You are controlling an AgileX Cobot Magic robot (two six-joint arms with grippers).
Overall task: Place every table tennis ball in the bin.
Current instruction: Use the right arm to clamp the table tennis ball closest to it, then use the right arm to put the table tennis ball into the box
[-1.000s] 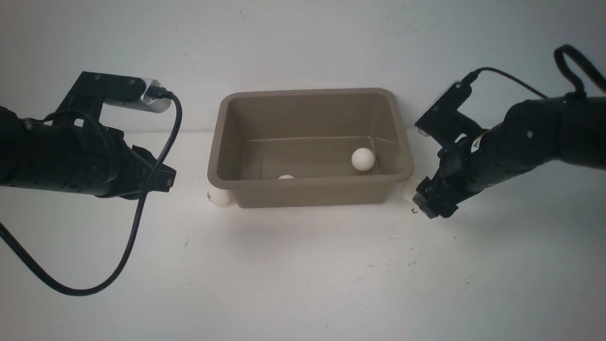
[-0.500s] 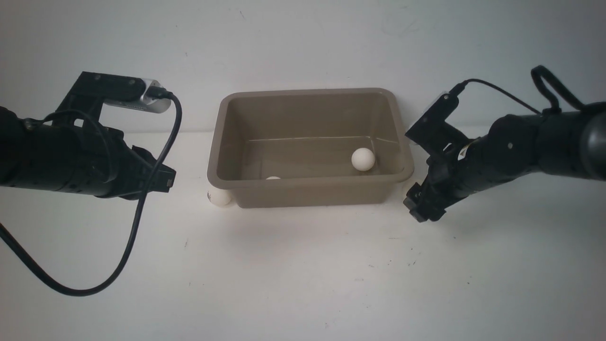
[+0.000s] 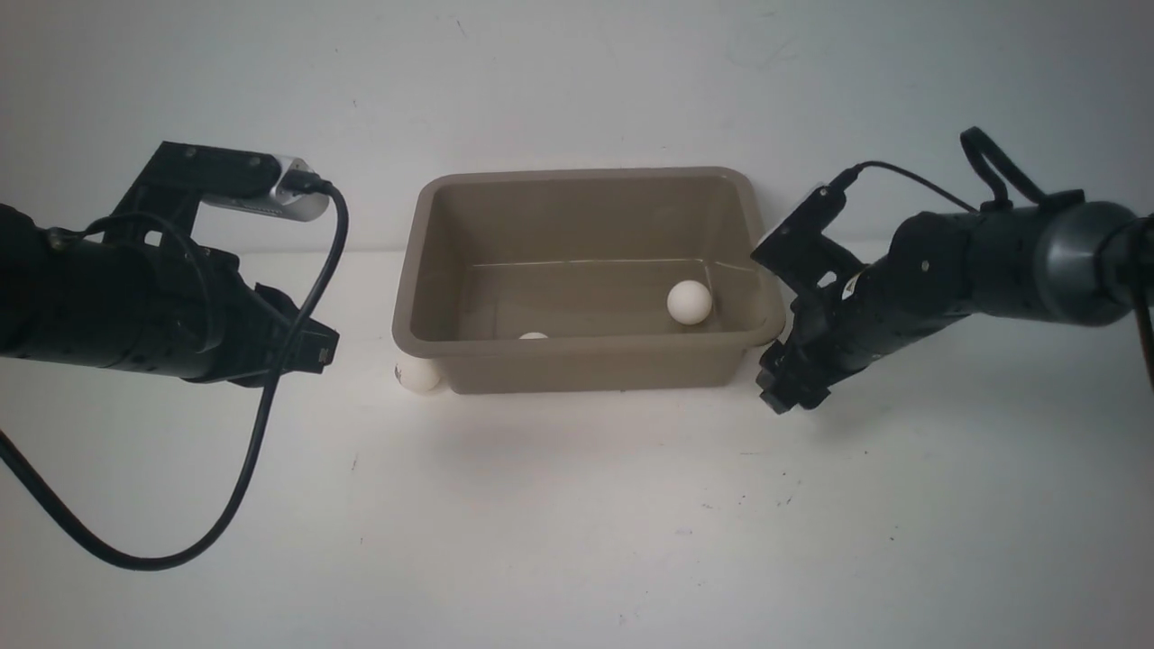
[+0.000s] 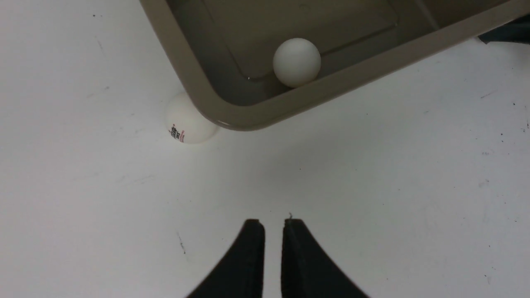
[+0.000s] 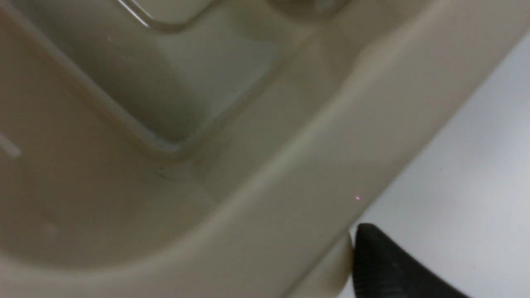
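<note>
The left gripper [image 4: 271,222] hangs with its two black fingers [image 4: 252,252] drawn to a narrow slit and nothing between them. It points toward a small white matte table tennis ball with a dark printed logo [image 4: 188,120]. That ball sits on the white tabletop [image 3: 577,523], wedged against the left front corner of the rectangular taupe plastic bin [image 3: 586,370] and partly under its flared rim.

Across the tub, the right gripper [image 3: 783,388] crowds the right front corner. Its wrist camera shows only one black fingertip [image 5: 385,265] just beside the rim, so neither its spread nor any catch can be told.

Inside lie two plain white balls, one toward the right [image 3: 690,302] and one against the near wall [image 4: 297,62]. The fourth ball is not plainly visible.

The likely hazards are two. A finger could snag the overhanging rim and shove the light tub, or a glancing squeeze could send a ball skittering over the smooth surface.

Open table lies before the bin and to either side. The white wall [image 3: 577,90] close behind leaves little room, and the left arm's black cable [image 3: 261,433] loops low at the near left.
</note>
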